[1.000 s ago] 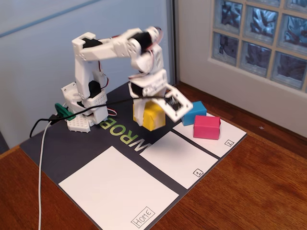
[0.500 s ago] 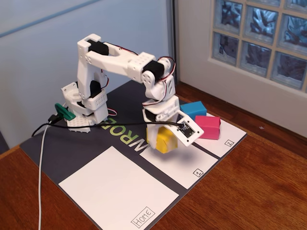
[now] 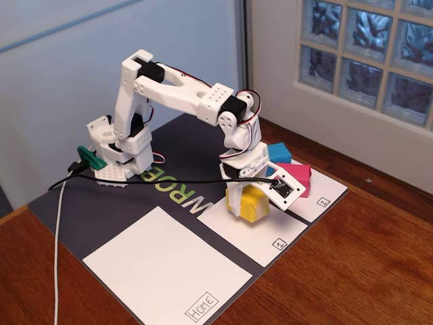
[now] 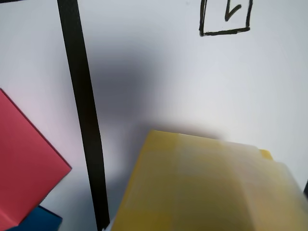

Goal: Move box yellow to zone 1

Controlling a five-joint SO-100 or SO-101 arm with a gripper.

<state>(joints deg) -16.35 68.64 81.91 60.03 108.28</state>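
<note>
The yellow box (image 3: 256,205) sits at the far end of zone 1 (image 3: 267,233), the white panel with a boxed "1" (image 3: 277,243). I cannot tell whether it touches the paper or hangs just above it. My gripper (image 3: 245,196) points down over the box and is shut on it, with a white finger along its left side. In the wrist view the yellow box (image 4: 207,187) fills the lower right over zone 1 (image 4: 168,72), and the "1" mark (image 4: 225,17) is at the top. My fingers are hidden there.
A pink block (image 3: 298,177) and a blue block (image 3: 279,153) stand just right of my gripper by the panel marked "2" (image 3: 318,198). Both show at the wrist view's left edge, the pink block (image 4: 24,159) above the blue block (image 4: 38,221). The large HOME panel (image 3: 162,271) lies in front.
</note>
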